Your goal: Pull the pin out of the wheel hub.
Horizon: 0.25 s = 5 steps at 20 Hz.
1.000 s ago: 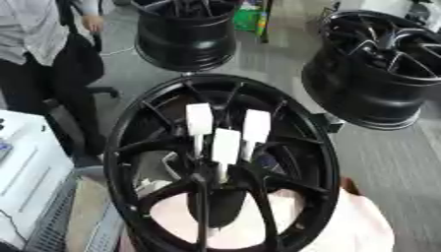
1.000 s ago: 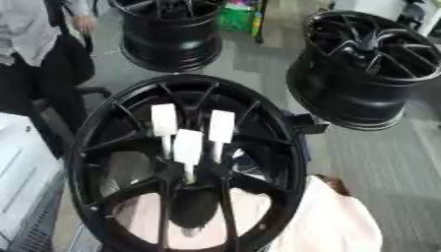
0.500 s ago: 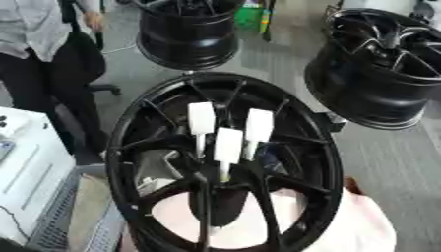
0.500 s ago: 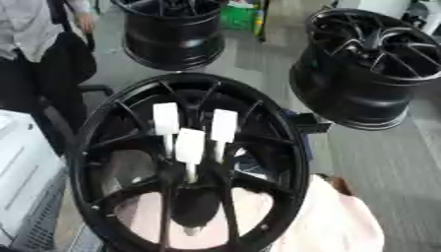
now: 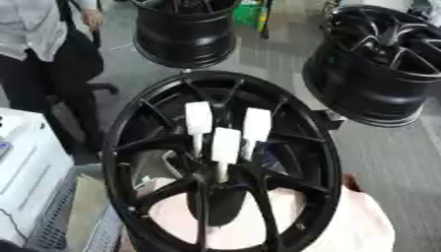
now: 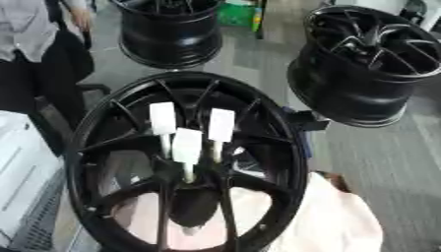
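Three white flat-headed pins (image 5: 227,145) stood in the centre of the black spoked wheel hub (image 5: 222,162), unchanged from a second earlier; neither robot hand was visible.

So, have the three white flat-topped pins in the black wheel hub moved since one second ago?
No. The three white flat-topped pins sit at the same spokes of the black wheel hub; only the camera shifted slightly.
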Available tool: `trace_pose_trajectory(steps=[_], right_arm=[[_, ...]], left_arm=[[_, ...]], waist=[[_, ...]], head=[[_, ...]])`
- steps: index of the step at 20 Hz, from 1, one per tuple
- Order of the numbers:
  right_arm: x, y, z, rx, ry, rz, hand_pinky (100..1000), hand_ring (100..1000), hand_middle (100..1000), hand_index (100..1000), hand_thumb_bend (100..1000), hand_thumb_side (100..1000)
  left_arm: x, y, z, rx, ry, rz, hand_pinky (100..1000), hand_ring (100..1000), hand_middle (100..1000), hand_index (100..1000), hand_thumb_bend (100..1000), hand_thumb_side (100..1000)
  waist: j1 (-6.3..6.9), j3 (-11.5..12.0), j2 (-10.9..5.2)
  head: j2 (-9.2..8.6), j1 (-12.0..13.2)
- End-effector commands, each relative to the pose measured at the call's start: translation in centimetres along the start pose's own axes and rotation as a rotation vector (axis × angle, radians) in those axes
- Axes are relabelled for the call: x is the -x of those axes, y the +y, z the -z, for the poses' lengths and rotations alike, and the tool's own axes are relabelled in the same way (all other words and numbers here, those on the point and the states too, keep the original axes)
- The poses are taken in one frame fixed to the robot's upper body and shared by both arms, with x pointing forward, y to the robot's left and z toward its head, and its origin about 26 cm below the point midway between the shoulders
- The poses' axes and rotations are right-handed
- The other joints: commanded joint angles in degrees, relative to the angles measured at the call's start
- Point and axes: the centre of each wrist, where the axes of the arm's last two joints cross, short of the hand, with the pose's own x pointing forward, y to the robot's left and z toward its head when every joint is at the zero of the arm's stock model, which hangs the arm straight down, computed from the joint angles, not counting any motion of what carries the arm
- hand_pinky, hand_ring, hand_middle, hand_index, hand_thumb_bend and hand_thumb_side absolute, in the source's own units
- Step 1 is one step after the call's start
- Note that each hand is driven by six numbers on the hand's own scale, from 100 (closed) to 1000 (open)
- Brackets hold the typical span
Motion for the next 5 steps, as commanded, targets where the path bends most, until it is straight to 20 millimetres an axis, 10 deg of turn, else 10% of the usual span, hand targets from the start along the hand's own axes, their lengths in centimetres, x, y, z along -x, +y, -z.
trace_pose_trajectory(steps=[1,5], right_arm=[[-0.55,-1.47,-0.1,0.04,-0.01,-0.027,838,784,715,816,100,439],[-0.41,-1.21,-0.21,0.048,-0.004,-0.017,835,780,710,814,100,441]], left_arm=[[-0.83,0.07,0.85,0.02,-0.043,0.001,785,868,624,839,216,568],[-0.87,0.03,0.91,0.026,-0.045,0.0,785,868,624,839,215,567]], waist=[[0.24,-0.24,-0.46],[0.37,-0.48,-0.39]], head=[[-0.54,0.23],[-0.55,0.54]])
